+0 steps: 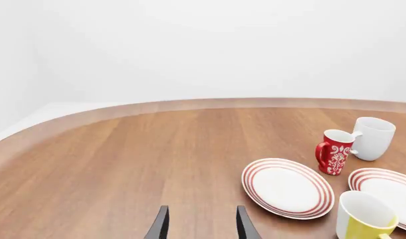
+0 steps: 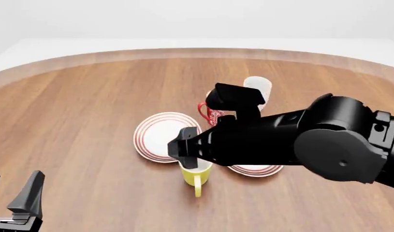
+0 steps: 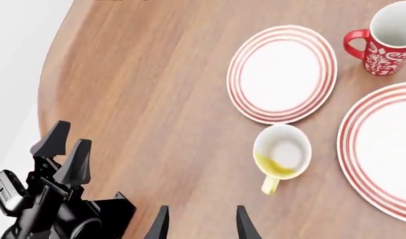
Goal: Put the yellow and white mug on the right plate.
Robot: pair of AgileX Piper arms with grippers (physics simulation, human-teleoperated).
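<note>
- From the front, the right arm stretches across the middle of the bench and hides most of the right plate; only a sliver of its ringed rim peeks out under the arm.
- The same arm covers the top of the yellow and white mug, leaving its lower body and handle showing just beneath.
- The right wrist view gives the clear look: the mug stands upright on the bare wood, white inside, in the gap between the two plates, close to both rims but on neither.
- The right plate is cut off by the frame edge in both wrist views.
- The left plate is seen whole.
- The red patterned mug and the white mug stand beyond the plates; from the front the arm masks much of both.
- The right gripper shows only two dark tips, jaws parted with nothing between them, above the wood near the mug.
- The left gripper sits low at the near left corner, well apart from the crockery, jaws spread wide and empty.
- No readable writing or brand marks anywhere.
</note>
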